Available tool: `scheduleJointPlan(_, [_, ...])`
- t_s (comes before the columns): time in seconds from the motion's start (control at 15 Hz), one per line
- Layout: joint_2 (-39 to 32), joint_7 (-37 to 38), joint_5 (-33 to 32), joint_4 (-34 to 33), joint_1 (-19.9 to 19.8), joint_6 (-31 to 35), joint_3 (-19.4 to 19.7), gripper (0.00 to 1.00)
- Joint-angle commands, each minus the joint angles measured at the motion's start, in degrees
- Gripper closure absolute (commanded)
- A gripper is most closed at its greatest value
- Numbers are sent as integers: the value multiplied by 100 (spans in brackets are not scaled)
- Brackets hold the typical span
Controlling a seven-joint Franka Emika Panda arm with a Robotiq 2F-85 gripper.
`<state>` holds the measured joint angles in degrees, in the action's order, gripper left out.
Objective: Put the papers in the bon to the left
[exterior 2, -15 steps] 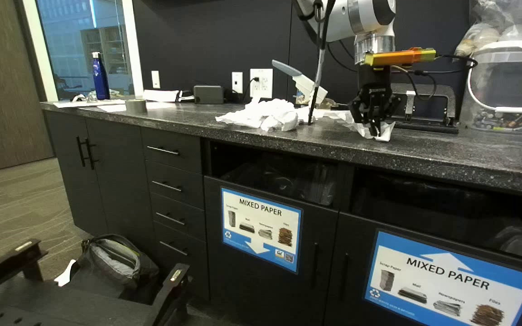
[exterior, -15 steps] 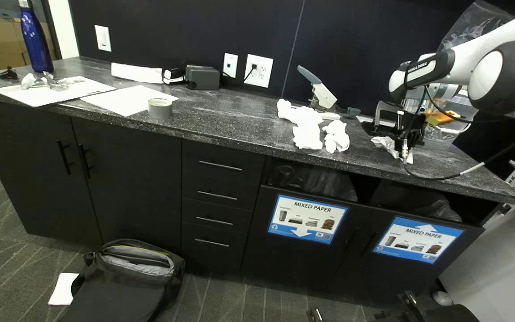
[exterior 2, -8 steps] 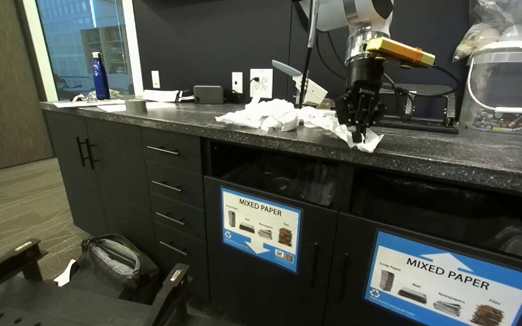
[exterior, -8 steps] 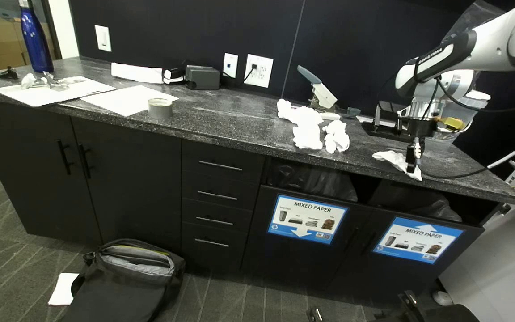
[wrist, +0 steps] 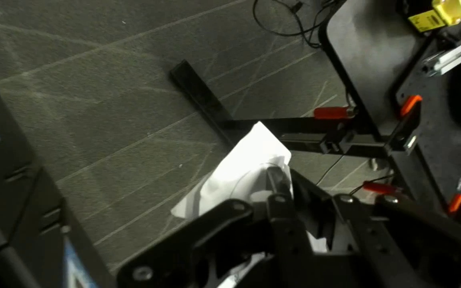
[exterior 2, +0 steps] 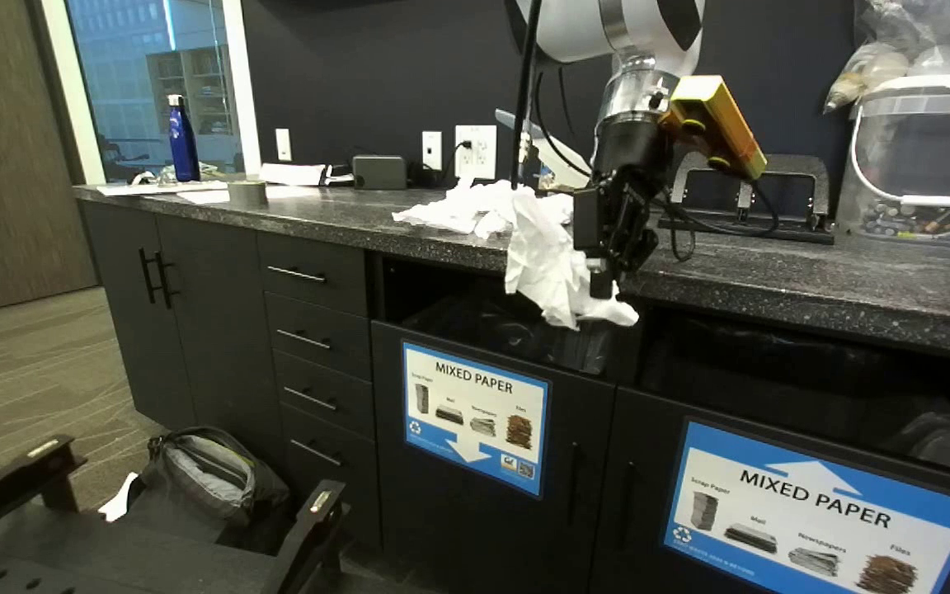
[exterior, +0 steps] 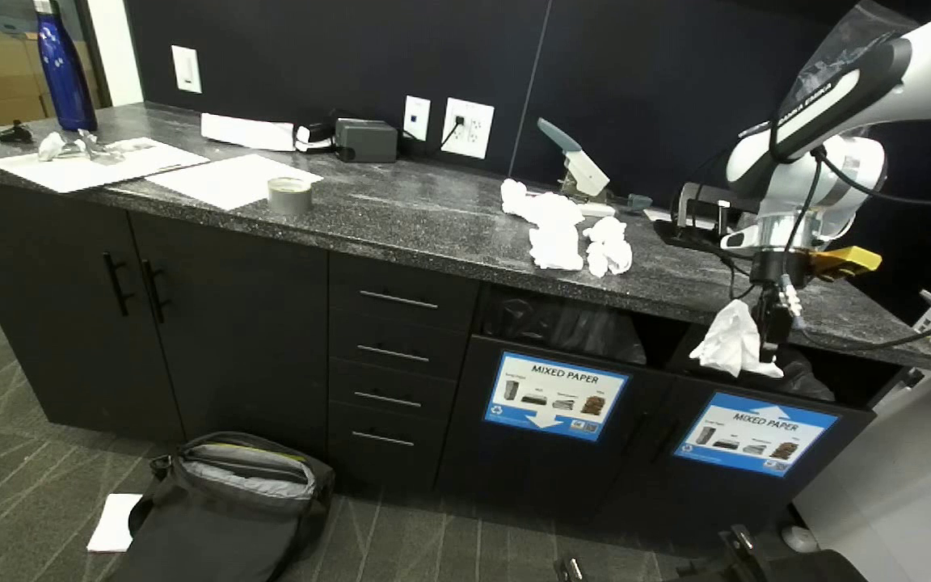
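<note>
A crumpled white paper (exterior: 726, 338) hangs from my gripper (exterior: 768, 349), whose fingers are shut on it. In an exterior view that paper (exterior 2: 547, 268) and the gripper (exterior 2: 603, 280) are out in front of the counter's edge, at about its height. More crumpled papers (exterior: 553, 230) lie in a bunch on the counter, with a separate wad (exterior: 609, 246) beside them. Below the counter is the bon to the left (exterior 2: 483, 524), its opening above a blue label. In the wrist view the held paper (wrist: 246, 164) sticks out past my gripper (wrist: 284, 180), with floor behind.
A second, similar bin (exterior: 756, 477) adjoins on the right. The counter edge (exterior 2: 813, 297) overhangs both openings. A hole punch (exterior 2: 747, 194), a stapler (exterior: 583, 166) and a clear bucket (exterior 2: 920, 165) stand on the counter. A black bag (exterior: 231, 517) is on the floor.
My gripper has left the countertop, coming forward past its front edge and tilting. The paper, earlier on the counter, now hangs from it in the air. The other wads have stayed put.
</note>
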<state>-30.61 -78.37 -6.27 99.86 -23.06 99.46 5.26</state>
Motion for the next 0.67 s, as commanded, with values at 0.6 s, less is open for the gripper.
scheduleJointPlan(0.6, [1131, 228, 1899, 4250, 409, 3743, -271, 95])
